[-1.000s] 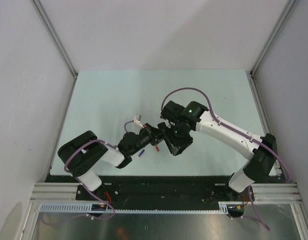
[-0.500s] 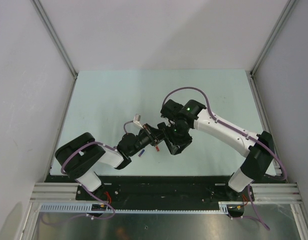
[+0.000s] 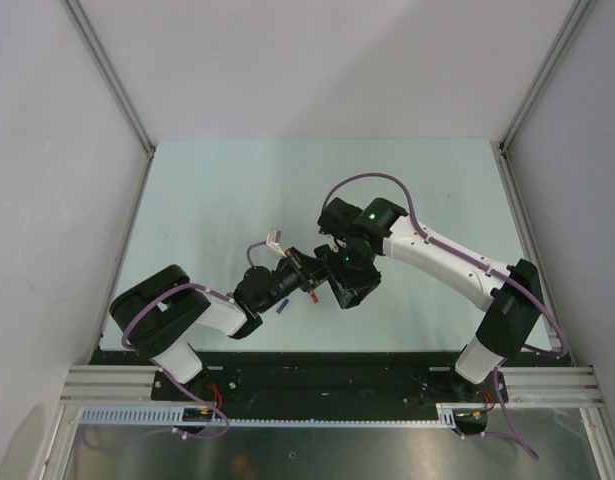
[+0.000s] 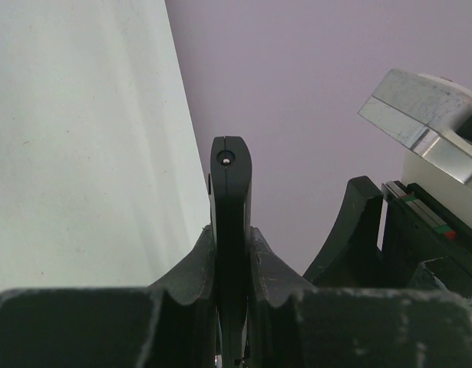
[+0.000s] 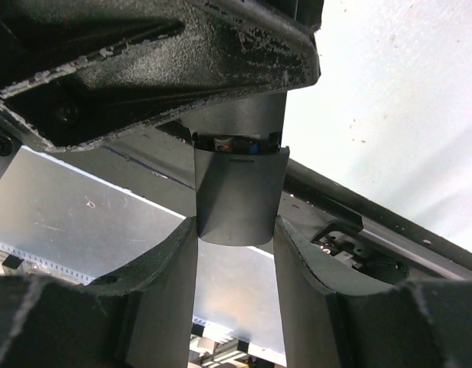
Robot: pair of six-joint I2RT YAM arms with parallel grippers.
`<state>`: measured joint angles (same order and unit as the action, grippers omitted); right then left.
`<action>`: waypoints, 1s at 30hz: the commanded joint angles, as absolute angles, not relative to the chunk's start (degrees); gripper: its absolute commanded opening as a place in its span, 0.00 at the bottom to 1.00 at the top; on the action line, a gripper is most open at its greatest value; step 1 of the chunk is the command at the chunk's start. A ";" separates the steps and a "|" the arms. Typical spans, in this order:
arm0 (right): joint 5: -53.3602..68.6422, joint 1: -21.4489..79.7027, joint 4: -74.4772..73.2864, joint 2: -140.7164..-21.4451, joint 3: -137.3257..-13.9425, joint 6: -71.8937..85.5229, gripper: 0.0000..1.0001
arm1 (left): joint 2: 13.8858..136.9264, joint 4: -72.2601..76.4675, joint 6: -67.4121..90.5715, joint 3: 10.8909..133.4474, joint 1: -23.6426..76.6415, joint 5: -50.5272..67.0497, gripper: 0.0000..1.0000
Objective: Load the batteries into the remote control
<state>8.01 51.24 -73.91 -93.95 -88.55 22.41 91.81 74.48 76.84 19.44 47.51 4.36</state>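
While our left gripper (image 4: 230, 238) clamps the remote control (image 4: 230, 184) on edge, our right gripper (image 5: 237, 226) pinches its other end; a purple-blue battery (image 3: 283, 306) lies on the table (image 3: 217, 200) just beside them.

I count two arms, left arm (image 3: 209, 312) and right arm (image 3: 442, 262), one remote control (image 4: 230, 199), and two batteries at lower centre: purple-blue battery (image 3: 282, 307), red-orange battery (image 3: 313, 296).
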 commanded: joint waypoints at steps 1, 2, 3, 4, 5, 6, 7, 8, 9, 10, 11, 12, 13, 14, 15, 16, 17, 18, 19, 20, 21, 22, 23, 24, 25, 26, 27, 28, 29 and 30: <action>7.91 51.33 -74.09 -94.57 -90.88 22.76 0.00 | 89.03 96.24 75.50 19.07 47.99 3.25 0.00; 7.91 51.24 -73.92 -94.57 -90.88 22.94 0.00 | 89.03 96.24 75.50 19.07 48.08 3.25 0.00; 7.91 51.24 -73.83 -94.57 -90.88 23.03 0.00 | 89.12 96.24 75.50 19.16 47.99 3.25 0.00; 8.00 51.33 -73.65 -94.66 -90.88 23.03 0.00 | 89.12 96.24 75.41 19.16 48.08 3.34 0.00; 7.91 51.33 -73.48 -94.66 -90.97 23.11 0.00 | 89.21 96.24 75.50 19.16 48.08 3.25 0.00; 7.82 51.33 -73.48 -94.66 -90.97 23.20 0.00 | 89.21 96.24 75.50 19.16 48.08 3.25 0.00; 7.91 51.33 -73.48 -94.75 -90.97 23.38 0.00 | 89.21 96.24 75.41 19.16 48.08 3.25 0.00; 7.82 51.33 -73.48 -94.83 -91.05 23.38 0.00 | 89.21 96.24 75.41 19.16 48.08 3.25 0.00; 7.74 51.33 -73.39 -94.83 -91.05 23.29 0.00 | 89.21 96.24 75.50 19.16 48.08 3.34 0.00; 7.56 51.33 -73.48 -94.83 -91.14 23.29 0.00 | 89.21 96.24 75.59 19.16 48.08 3.34 0.00; 7.30 51.24 -73.48 -94.92 -91.14 23.20 0.00 | 89.12 96.24 75.50 19.16 48.08 3.51 0.00; 7.12 51.33 -73.48 -95.01 -91.23 23.12 0.00 | 89.21 96.24 75.50 19.25 48.08 3.52 0.00; 6.60 51.33 -73.65 -95.10 -91.32 23.03 0.00 | 89.21 96.24 75.59 19.16 48.08 3.60 0.00; 6.50 51.24 -73.74 -95.10 -91.32 23.03 0.00 | 89.21 96.24 75.67 19.16 47.99 3.60 0.00; 6.33 51.24 -73.83 -95.18 -91.32 22.94 0.00 | 89.30 96.24 75.67 19.16 48.08 3.69 0.00; 6.07 51.33 -73.92 -95.10 -91.32 22.94 0.00 | 89.30 96.24 75.67 19.16 48.16 3.78 0.00; 5.80 51.24 -73.83 -95.27 -91.41 22.85 0.00 | 89.21 96.24 75.76 19.16 48.16 3.87 0.00; 5.45 51.33 -74.00 -95.36 -91.49 22.68 0.00 | 89.30 96.24 75.76 19.25 48.25 4.04 0.00; 4.84 51.42 -74.44 -95.54 -91.84 22.41 0.00 | 89.21 96.15 75.67 19.25 48.25 4.04 0.00; 4.49 51.42 -74.70 -95.71 -91.93 22.41 0.00 | 89.38 96.24 75.76 19.25 48.34 4.13 0.00; 4.22 51.42 -74.97 -95.89 -92.11 22.33 0.00 | 89.47 96.24 75.76 19.25 48.34 4.13 0.00; 3.61 51.59 -75.23 -95.89 -92.20 22.15 0.00 | 89.47 96.24 75.76 19.25 48.34 4.04 0.00; 3.34 51.59 -75.50 -95.98 -92.37 22.15 0.00 | 89.56 96.24 75.67 19.25 48.43 3.96 0.00; 3.08 51.68 -75.85 -96.15 -92.63 22.06 0.00 | 89.56 96.24 75.76 19.25 48.43 3.87 0.00; 2.38 51.77 -76.11 -96.24 -92.81 22.06 0.00 | 89.47 96.24 75.85 19.25 48.43 3.95 0.00; 2.03 51.85 -76.37 -96.41 -93.42 21.97 0.00 | 89.56 96.24 75.76 19.25 48.43 3.87 0.00; 1.33 52.03 -77.07 -96.85 -93.78 21.89 0.00 | 89.56 96.24 75.76 19.25 48.43 3.61 0.00; 0.97 51.94 -77.43 -97.12 -94.13 21.71 0.00 | 89.65 96.24 75.85 19.25 48.43 3.52 0.00; 0.62 52.12 -77.69 -97.21 -94.74 21.62 0.00 | 89.56 96.24 75.85 19.25 48.43 3.25 0.00; 0.18 52.29 -78.22 -97.56 -94.92 21.62 0.00 | 89.73 96.24 76.02 19.16 48.43 3.08 0.00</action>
<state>4.54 52.05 -76.25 -96.51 -91.57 22.33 91.37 74.46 76.42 19.44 47.62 3.16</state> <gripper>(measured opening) 0.446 0.177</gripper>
